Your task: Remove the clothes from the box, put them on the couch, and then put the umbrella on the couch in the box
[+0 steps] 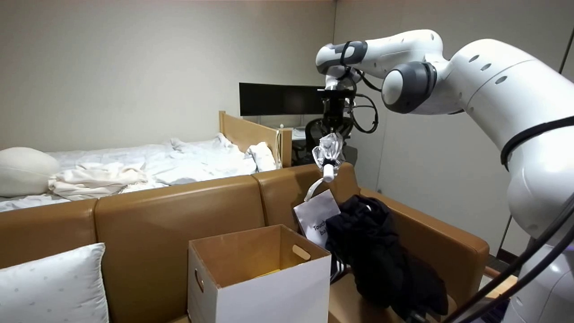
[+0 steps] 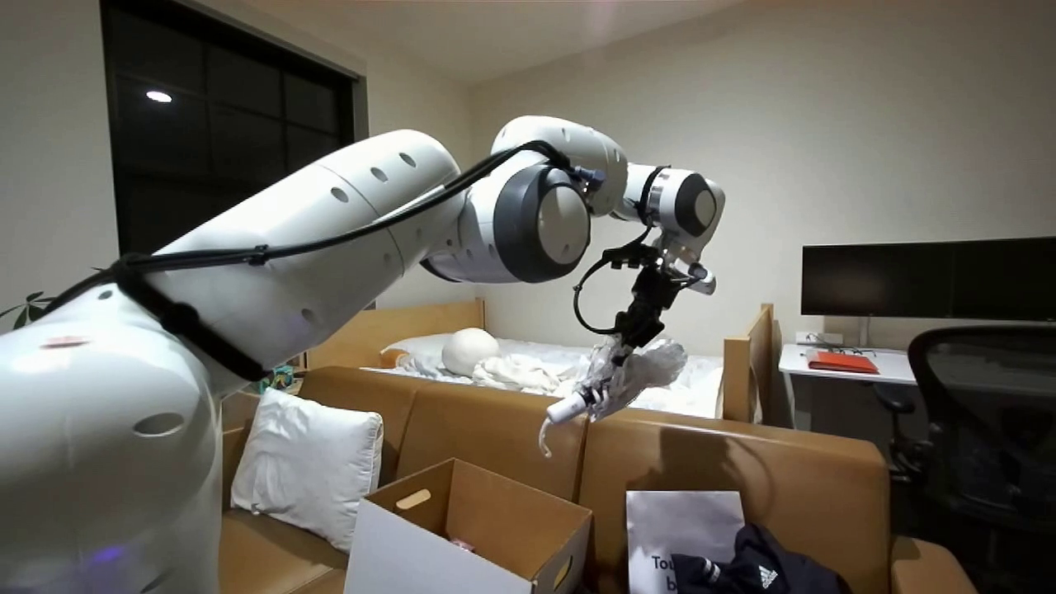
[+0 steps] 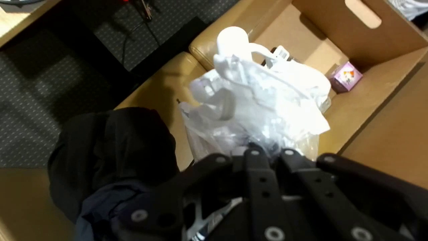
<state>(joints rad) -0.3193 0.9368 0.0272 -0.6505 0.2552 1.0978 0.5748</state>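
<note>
The umbrella (image 2: 569,407), folded loosely in clear crinkled plastic with a white handle and strap, hangs handle-down from my gripper (image 1: 332,129). In the wrist view the fingertips close around the umbrella's plastic (image 3: 264,100), and its exact pinch point is partly hidden. Tan leather couch (image 1: 179,211) runs beneath. On it stands the open white box (image 1: 273,296), brown inside, to one side of the umbrella and lower. The black clothes (image 1: 372,251) lie heaped on the couch seat by the armrest, beside the box; they also show in the wrist view.
Inside the box are a small purple carton (image 3: 346,77) and a barcoded item (image 3: 281,53). A printed white sheet (image 2: 685,520) leans on the backrest behind the clothes. A white pillow (image 2: 309,466) rests on the couch. Beyond the backrest is a bed (image 1: 179,166).
</note>
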